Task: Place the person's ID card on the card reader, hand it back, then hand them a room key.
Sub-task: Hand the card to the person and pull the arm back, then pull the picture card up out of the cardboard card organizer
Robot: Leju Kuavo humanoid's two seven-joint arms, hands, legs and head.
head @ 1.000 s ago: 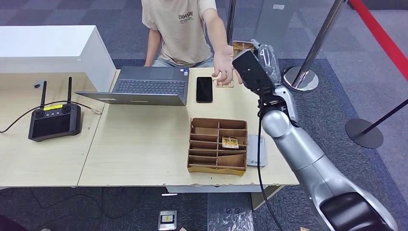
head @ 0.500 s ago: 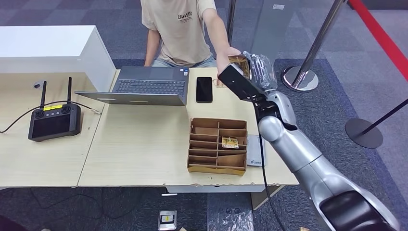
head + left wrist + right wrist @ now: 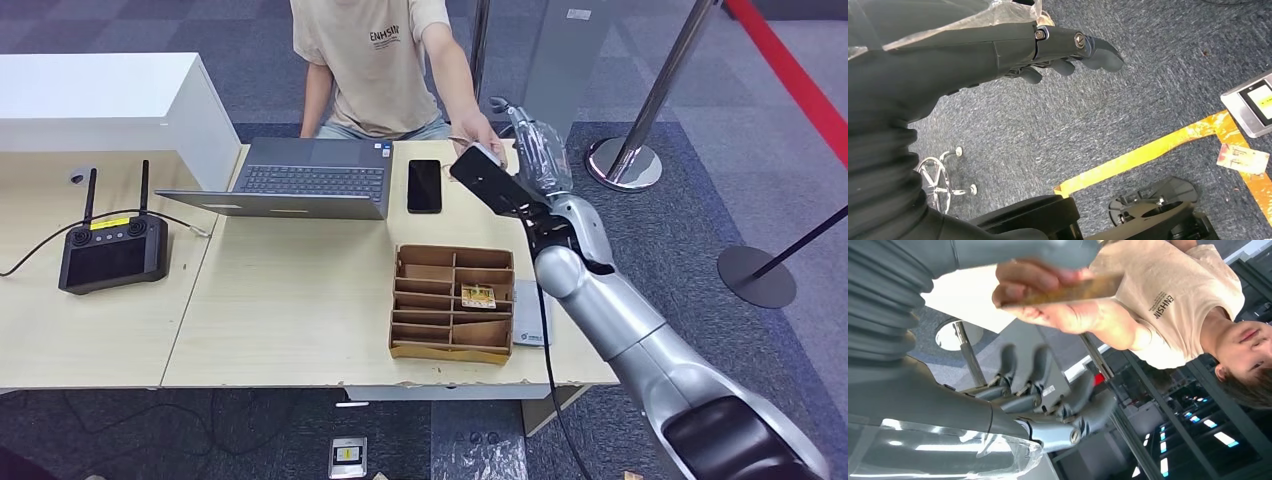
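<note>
The wooden card (image 3: pixel 1068 290) was in the person's hand (image 3: pixel 1048 300), pinched flat between their fingers just beside the robot's right thumb in the right wrist view; in the head view that person's hand (image 3: pixel 478 135) sat above the far edge of the table (image 3: pixel 290 310), right next to the robot's wrist. The right hand (image 3: pixel 535 145) was raised and stretched toward the person past the table's far right corner, its fingers (image 3: pixel 1038 370) spread apart and curled only slightly, gripping nothing. The left hand (image 3: pixel 1063 47) hung low over the carpet (image 3: pixel 1108 115) with its fingers loosely extended and empty.

The divided wooden tray (image 3: pixel 452 303) lay near the front edge of the table, with one small card (image 3: pixel 478 296) in a middle right compartment. The grey card reader (image 3: pixel 532 313) lay just beside the tray's right side, left of the silver forearm. A black phone (image 3: pixel 424 186) lay beside the laptop (image 3: pixel 300 178), and bare tabletop stretched between the tray and the remote controller (image 3: pixel 112 250) well off to the left. A stanchion base (image 3: pixel 624 163) stood on the floor close to the right of the raised hand.

Half a second earlier the card stood in the robot's raised hand; since then the person had taken it and the arm had stayed raised.
</note>
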